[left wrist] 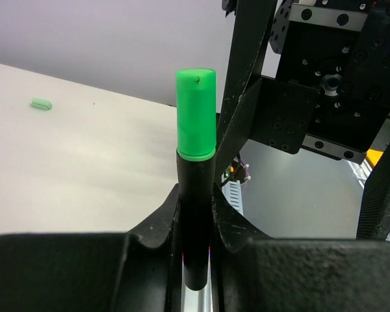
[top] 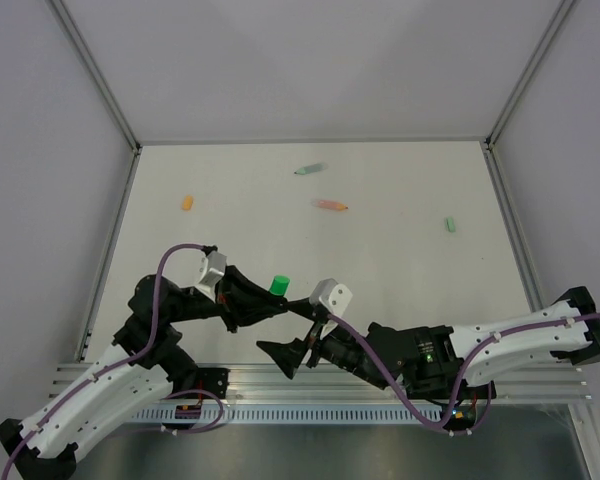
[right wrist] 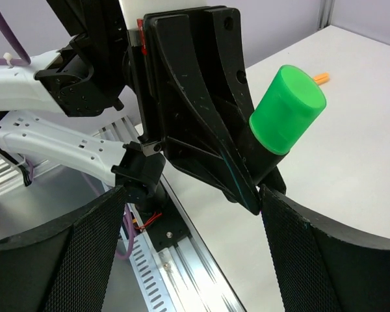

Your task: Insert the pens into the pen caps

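Note:
My left gripper (left wrist: 196, 200) is shut on the black pen (left wrist: 195, 227). A bright green cap (left wrist: 195, 114) sits on the pen's upper end; it shows in the top view too, as the green cap (top: 278, 286). My right gripper (right wrist: 195, 227) is open with nothing in it, its fingers (right wrist: 84, 253) spread just short of the left gripper (right wrist: 201, 110) and the green cap (right wrist: 287, 109). Far back on the table lie the mint green pen (top: 308, 169), the salmon pen (top: 330, 204), the orange cap (top: 187, 202) and the mint cap (top: 448, 225).
An aluminium rail (top: 380, 385) runs along the table's near edge under both arms. Frame posts (top: 110, 100) and pale walls enclose the white table (top: 400, 280). The mint cap (left wrist: 41, 103) lies alone on the surface in the left wrist view.

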